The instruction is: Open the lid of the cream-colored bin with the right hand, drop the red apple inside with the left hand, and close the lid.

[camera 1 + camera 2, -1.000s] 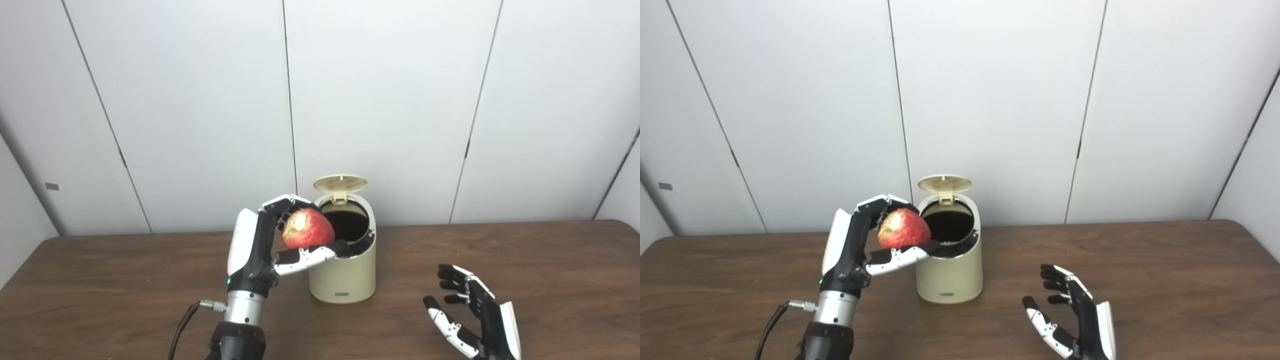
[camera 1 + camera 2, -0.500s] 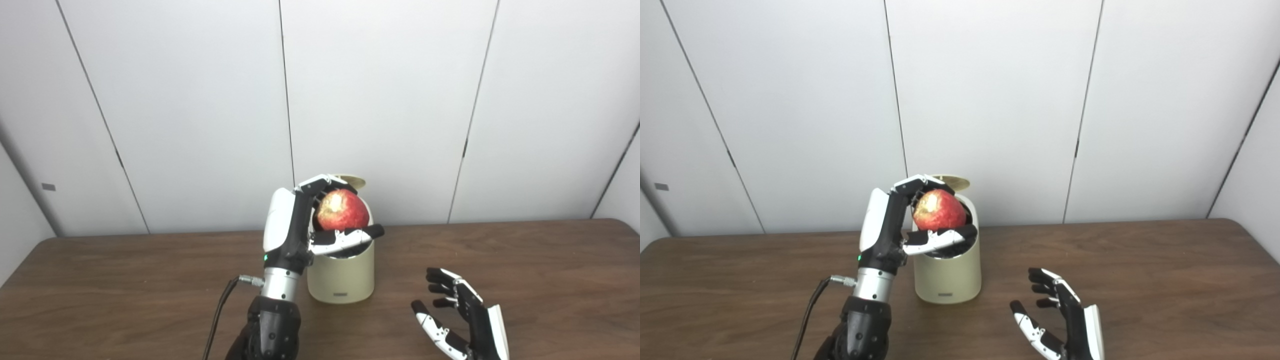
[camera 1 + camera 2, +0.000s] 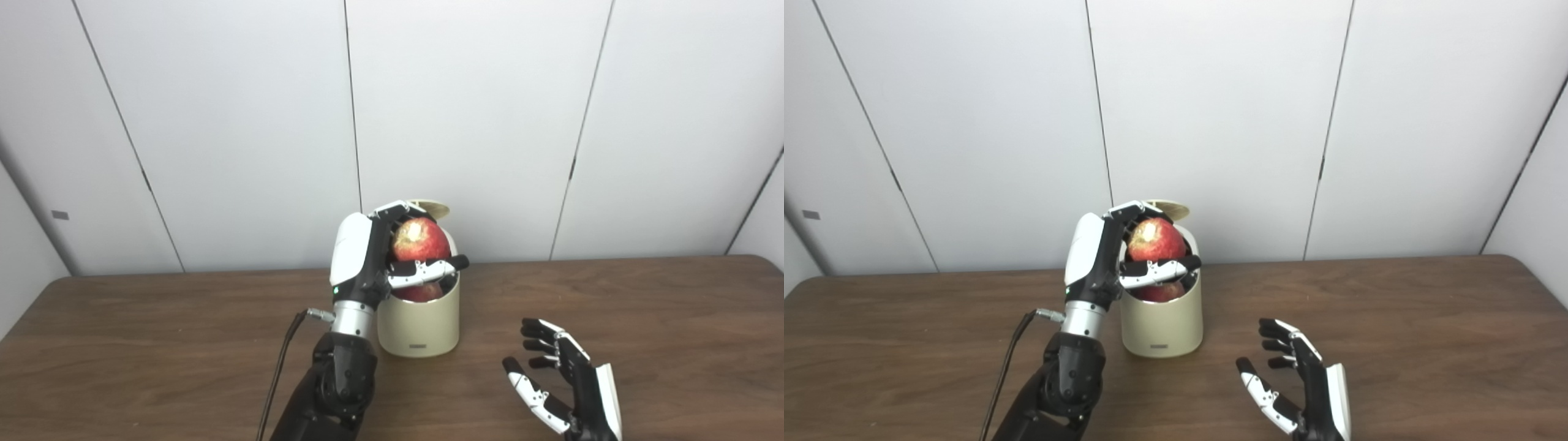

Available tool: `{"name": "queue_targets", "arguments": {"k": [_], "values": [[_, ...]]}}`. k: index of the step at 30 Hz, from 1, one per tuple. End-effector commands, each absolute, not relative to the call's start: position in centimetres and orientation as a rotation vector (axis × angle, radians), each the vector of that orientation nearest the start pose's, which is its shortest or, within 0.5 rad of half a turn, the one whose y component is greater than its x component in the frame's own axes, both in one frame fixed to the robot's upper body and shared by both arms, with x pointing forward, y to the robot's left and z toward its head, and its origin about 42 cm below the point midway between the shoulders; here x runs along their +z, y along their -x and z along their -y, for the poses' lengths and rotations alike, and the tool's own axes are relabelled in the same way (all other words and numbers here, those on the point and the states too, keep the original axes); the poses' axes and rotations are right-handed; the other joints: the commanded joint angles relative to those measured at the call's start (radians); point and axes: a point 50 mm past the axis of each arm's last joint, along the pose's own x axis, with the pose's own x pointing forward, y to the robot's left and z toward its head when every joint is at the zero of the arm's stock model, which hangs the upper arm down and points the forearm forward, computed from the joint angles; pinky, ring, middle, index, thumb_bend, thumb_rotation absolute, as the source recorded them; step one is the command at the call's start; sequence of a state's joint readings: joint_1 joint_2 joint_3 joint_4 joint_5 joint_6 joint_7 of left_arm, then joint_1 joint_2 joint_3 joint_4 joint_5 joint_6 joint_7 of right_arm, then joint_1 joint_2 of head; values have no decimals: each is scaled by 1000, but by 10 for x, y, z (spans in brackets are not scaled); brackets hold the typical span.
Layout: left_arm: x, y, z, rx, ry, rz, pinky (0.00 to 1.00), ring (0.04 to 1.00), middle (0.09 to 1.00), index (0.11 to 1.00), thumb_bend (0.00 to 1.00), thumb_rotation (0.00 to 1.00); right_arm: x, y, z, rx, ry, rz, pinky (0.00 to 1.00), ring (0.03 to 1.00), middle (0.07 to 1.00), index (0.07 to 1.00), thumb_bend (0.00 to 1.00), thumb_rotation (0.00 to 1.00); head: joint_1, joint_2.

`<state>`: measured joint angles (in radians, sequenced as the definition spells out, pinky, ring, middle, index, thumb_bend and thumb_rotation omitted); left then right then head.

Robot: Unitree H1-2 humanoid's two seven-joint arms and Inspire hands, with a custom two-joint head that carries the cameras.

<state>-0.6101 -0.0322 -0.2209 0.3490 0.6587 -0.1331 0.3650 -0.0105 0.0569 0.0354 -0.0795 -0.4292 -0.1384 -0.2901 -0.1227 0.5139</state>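
**Apple held over the open bin**

The left hand (image 3: 373,260) grips the red apple (image 3: 420,241) right over the mouth of the cream-colored bin (image 3: 418,321). Its fingers (image 3: 392,212) curl over the top and far side of the fruit while the thumb (image 3: 429,269) crosses in front of it, so the apple sits clamped between them with its pale stem end facing up. The apple's reflection shows below the thumb, in the bin's shiny inner wall; whether the apple itself touches the rim cannot be told. The white back of the hand faces left, and the forearm rises steeply from the near edge of the scene, with a black cable (image 3: 278,373) trailing from the wrist down to the bench (image 3: 153,343).

The bin stands upright on the brown bench, near the middle and close to the far wall. Its lid (image 3: 433,208) is open, tipped back behind the apple, with only a cream sliver of it showing past the fingers.

The right hand (image 3: 566,383) waits low at the near right, well apart from the bin. It holds nothing: its fingers (image 3: 539,334) are spread and slightly bent, palm turned left toward the bin, thumb (image 3: 527,386) stretched out on the near side. It seems to hover well above the bench rather than rest on it, though that is hard to judge.

Behind the bench stands a wall of plain white panels (image 3: 465,122).
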Motion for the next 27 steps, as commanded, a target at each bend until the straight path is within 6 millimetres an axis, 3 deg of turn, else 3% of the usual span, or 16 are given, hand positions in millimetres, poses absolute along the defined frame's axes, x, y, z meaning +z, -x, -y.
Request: {"name": "queue_targets", "arguments": {"k": [1, 16, 27], "values": [[263, -446, -82, 54, -635, 724, 277, 400, 479, 499, 502, 0, 142, -281, 187, -257, 321, 311, 575, 689, 715, 716, 255, 270, -3, 2], [251, -452, -81, 60, -668, 697, 294, 404, 481, 498, 502, 0, 144, -281, 184, -266, 329, 326, 579, 691, 715, 707, 260, 348, -6, 2], [249, -442, -80, 29, -653, 712, 318, 411, 499, 515, 502, 0, 144, -282, 182, -253, 316, 341, 568, 685, 712, 702, 239, 306, -8, 7]]}}
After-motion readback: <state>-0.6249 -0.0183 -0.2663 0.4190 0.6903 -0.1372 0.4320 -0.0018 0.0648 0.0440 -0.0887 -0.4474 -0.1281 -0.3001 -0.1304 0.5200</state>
